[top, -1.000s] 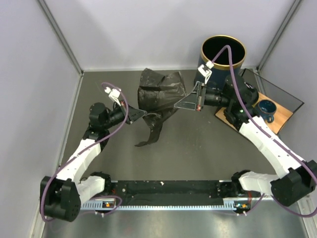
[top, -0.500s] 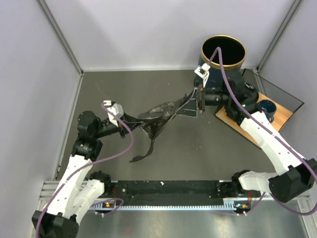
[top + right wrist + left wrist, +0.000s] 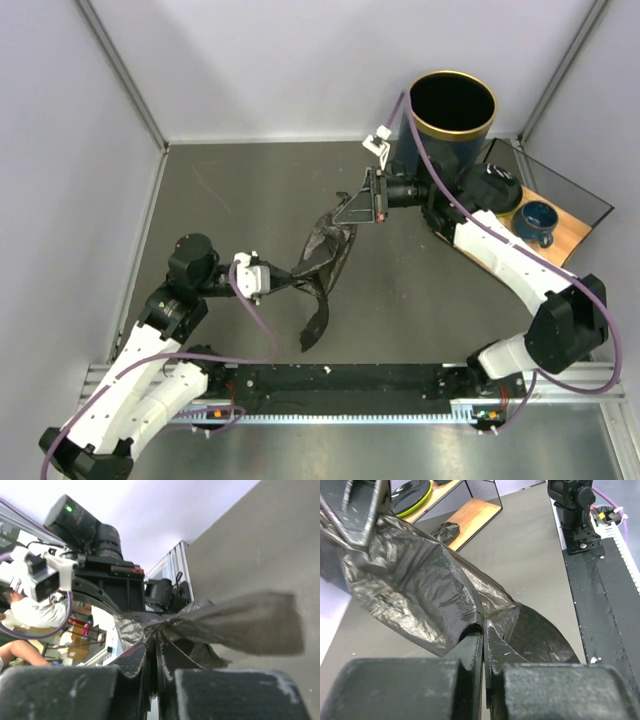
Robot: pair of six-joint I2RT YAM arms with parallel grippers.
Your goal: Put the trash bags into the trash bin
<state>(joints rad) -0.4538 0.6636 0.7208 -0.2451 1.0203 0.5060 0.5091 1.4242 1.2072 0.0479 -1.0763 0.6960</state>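
Inside of the trash bin [image 3: 452,152] can't be made out; trash bag [image 3: 325,250] is pinched shut by left gripper [image 3: 482,640] and right gripper [image 3: 155,641], scrunched narrower than before.

Trash bag [image 3: 325,252] left of trash bin [image 3: 470,150]

crinkly black plastic film bag [image 3: 325,250]: 2 | navy cylindrical bin [image 3: 455,150], gold rim: 1 | small blue mug [image 3: 538,220] right of bin: 1 | white robot arms [image 3: 140,350] [image 3: 510,262]: 2

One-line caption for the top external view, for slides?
Left fingers and right fingers each pinch the black trash bag strung between them; trash bin stands at far right.
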